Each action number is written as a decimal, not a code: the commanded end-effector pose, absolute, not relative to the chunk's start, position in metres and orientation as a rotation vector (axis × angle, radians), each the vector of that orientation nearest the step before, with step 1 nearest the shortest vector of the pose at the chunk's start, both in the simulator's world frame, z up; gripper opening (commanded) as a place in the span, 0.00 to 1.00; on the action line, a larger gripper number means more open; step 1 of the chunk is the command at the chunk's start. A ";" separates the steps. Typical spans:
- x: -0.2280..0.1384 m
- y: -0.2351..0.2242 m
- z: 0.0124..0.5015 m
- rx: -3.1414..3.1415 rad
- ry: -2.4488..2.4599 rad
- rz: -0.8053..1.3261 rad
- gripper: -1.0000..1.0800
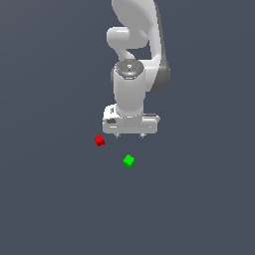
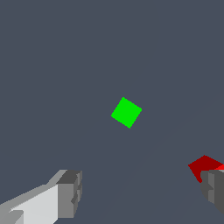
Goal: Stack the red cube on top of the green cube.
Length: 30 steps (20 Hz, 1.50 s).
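Note:
The red cube lies on the dark grey floor, toward the exterior view's left of the gripper. The green cube rests a short way from it, nearer the camera and toward the exterior view's right. They stand apart. My gripper hangs above the floor behind both cubes, open, with nothing between its fingers. In the wrist view the green cube sits mid-frame, and the red cube is partly hidden behind one fingertip; the gripper spans wide.
The white arm rises behind the gripper toward the top of the exterior view. The flat dark grey floor extends all around the two cubes.

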State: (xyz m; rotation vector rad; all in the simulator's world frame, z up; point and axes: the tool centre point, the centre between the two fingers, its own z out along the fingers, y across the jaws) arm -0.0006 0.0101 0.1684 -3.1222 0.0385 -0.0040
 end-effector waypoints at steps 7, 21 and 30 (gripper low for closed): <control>-0.005 0.006 0.165 -3.123 0.011 -0.004 0.96; -0.038 -0.038 0.135 -3.118 -0.259 -0.002 0.96; -0.061 -0.084 0.107 -3.093 -0.506 -0.001 0.96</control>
